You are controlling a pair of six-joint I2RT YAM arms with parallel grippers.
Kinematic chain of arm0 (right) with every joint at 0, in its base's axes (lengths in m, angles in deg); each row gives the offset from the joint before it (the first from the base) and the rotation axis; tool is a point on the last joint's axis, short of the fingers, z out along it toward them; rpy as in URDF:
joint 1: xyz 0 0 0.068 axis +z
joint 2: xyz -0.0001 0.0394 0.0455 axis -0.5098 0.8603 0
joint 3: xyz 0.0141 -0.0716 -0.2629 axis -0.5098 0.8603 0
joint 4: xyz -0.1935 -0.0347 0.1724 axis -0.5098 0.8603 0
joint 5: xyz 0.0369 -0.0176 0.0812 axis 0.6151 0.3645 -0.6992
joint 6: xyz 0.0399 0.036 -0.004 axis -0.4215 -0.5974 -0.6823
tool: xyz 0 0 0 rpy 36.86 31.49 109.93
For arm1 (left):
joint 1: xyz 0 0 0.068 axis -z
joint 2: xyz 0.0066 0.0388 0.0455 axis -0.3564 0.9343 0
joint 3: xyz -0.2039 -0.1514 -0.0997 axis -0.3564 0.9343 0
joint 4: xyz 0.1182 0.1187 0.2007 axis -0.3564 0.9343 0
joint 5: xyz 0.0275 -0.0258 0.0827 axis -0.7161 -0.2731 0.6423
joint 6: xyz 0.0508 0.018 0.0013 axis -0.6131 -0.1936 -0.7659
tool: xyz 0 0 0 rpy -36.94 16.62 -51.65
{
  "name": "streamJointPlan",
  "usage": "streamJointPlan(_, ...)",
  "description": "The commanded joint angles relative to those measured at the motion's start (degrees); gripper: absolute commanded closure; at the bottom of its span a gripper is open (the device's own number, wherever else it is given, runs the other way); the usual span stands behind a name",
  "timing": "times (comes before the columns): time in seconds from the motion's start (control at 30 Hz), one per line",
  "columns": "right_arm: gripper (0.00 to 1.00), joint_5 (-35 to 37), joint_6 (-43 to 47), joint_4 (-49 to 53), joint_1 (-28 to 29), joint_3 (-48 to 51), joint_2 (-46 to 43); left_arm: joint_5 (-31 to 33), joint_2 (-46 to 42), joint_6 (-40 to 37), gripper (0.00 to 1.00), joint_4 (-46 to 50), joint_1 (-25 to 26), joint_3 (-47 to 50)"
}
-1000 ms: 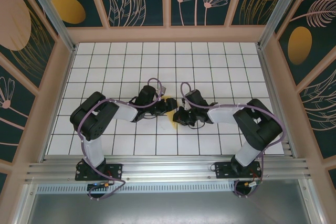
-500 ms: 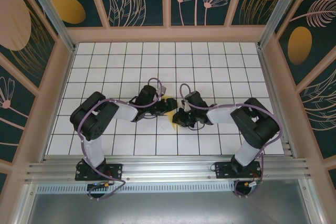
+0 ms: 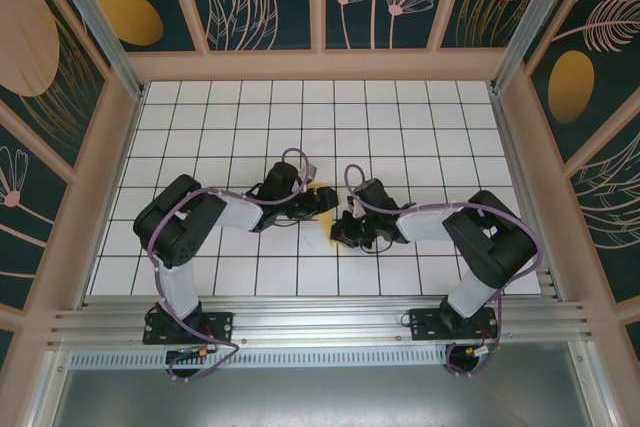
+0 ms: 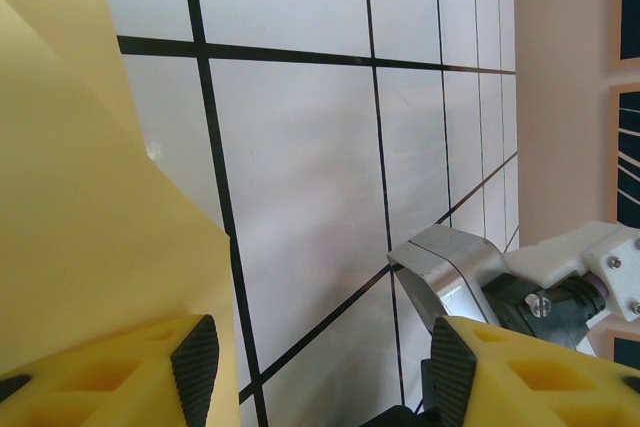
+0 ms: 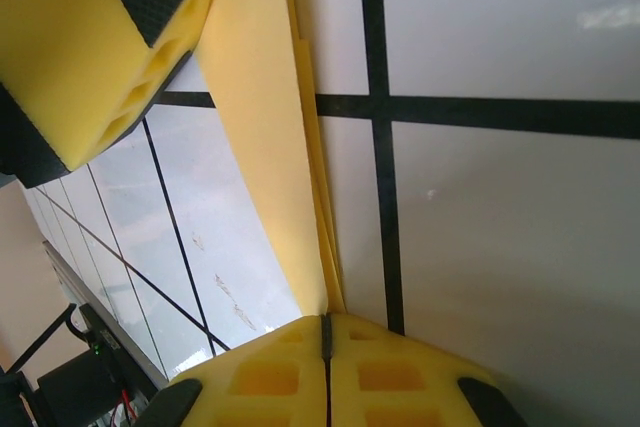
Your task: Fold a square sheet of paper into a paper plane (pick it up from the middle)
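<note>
my right fingers (image 5: 350, 347), clenched on the folded yellow sheet of paper (image 5: 262, 147) mid-tabletop (image 5: 500, 197), have slid toward frame bottom, probably sharpening a crease; left fingers (image 4: 195, 362) stay released.

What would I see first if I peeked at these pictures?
The black left arm and right arm meet in the middle of the white grid table. Between them is bright yellow paper: the right gripper is shut on its layered edge, while the left gripper stands open next to it.
</note>
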Motion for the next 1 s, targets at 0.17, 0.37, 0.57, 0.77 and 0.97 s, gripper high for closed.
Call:
streamJointPlan(0.17, 0.95, 1.62, -0.71, 9.40, 1.08, 2.21, 2.28, 2.97, 3.29, -1.96, 0.39, 7.67, 0.19, 0.82)
streamJointPlan(0.37, 0.88, 4.69, -0.55, 11.30, 1.41, 1.59, -3.03, 3.01, 3.27, -1.97, 0.39, 7.80, 0.19, 0.81)
streamJointPlan(0.57, 0.87, 6.95, -2.01, 7.67, 0.77, 0.64, -12.78, 2.98, 4.21, -2.18, 0.39, 8.65, 0.19, 0.13)
streamJointPlan(0.77, 0.94, 1.44, -4.18, -2.13, 0.81, -0.30, -10.44, 2.84, 4.19, -2.03, 0.40, 8.56, 0.19, -0.25)
streamJointPlan(0.97, 0.96, 1.12, -8.11, -9.07, 0.70, -0.08, -4.49, 2.70, 4.05, -2.20, 0.40, 8.87, 0.19, -0.18)
